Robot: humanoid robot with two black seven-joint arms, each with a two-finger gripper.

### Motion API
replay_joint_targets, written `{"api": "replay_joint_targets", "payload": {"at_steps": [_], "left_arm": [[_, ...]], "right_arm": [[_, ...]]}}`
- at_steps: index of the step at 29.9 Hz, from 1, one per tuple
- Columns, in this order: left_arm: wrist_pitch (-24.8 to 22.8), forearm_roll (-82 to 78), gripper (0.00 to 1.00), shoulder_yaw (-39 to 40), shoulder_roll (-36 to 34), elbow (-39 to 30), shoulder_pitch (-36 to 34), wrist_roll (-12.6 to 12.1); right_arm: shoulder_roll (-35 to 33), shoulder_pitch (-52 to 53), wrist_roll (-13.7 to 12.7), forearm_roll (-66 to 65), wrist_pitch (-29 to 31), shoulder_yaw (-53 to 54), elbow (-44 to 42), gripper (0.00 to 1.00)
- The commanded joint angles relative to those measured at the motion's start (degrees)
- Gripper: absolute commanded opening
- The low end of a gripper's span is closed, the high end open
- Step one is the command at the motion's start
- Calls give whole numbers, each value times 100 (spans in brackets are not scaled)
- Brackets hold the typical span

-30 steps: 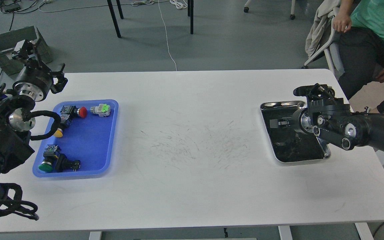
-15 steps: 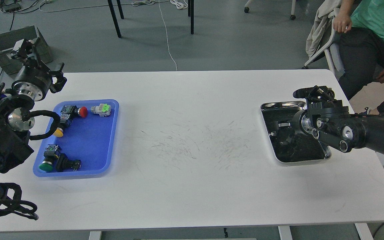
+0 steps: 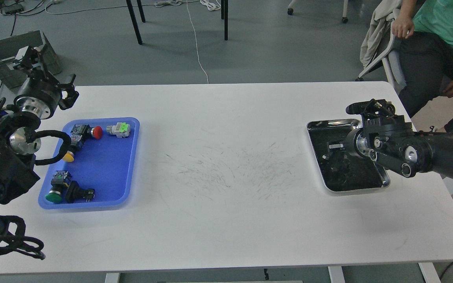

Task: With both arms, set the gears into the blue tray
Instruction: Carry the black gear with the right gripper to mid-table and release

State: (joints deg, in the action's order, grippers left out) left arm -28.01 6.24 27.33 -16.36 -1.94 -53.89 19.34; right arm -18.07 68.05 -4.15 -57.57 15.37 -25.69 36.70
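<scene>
The blue tray (image 3: 104, 173) lies at the table's left and holds several push-button switches. No gears can be made out: the dark bottom of the steel tray (image 3: 330, 124) at the right hides any small black part. My right gripper (image 3: 334, 151) reaches into that steel tray from the right. Its dark fingers blend with the tray bottom, and only a small pale tip shows. My left gripper (image 3: 34, 55) is raised beyond the table's far left corner, behind the blue tray. Its fingers are spread with nothing between them.
A grey box (image 3: 10, 51) stands on the floor behind the left gripper. A seated person (image 3: 435, 39) and a chair are at the far right, close to the table's corner. Table legs and a white cable cross the floor beyond.
My right gripper dipped lower and leftward into the steel tray, then drew back slightly. The left gripper stayed still. The switches in the blue tray stayed put.
</scene>
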Motion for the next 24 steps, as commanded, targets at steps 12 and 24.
{"api": "replay_joint_targets", "payload": {"at_steps": [12,24], "left_arm": [[32,0,99,0,27,1,-17,-9],[68,0,99,0,36,1,-25,-35]], "right_arm": [[276,1149,28,44,46,1661,557,2],[1807,95,29,35,-595,2578,513,1]]}}
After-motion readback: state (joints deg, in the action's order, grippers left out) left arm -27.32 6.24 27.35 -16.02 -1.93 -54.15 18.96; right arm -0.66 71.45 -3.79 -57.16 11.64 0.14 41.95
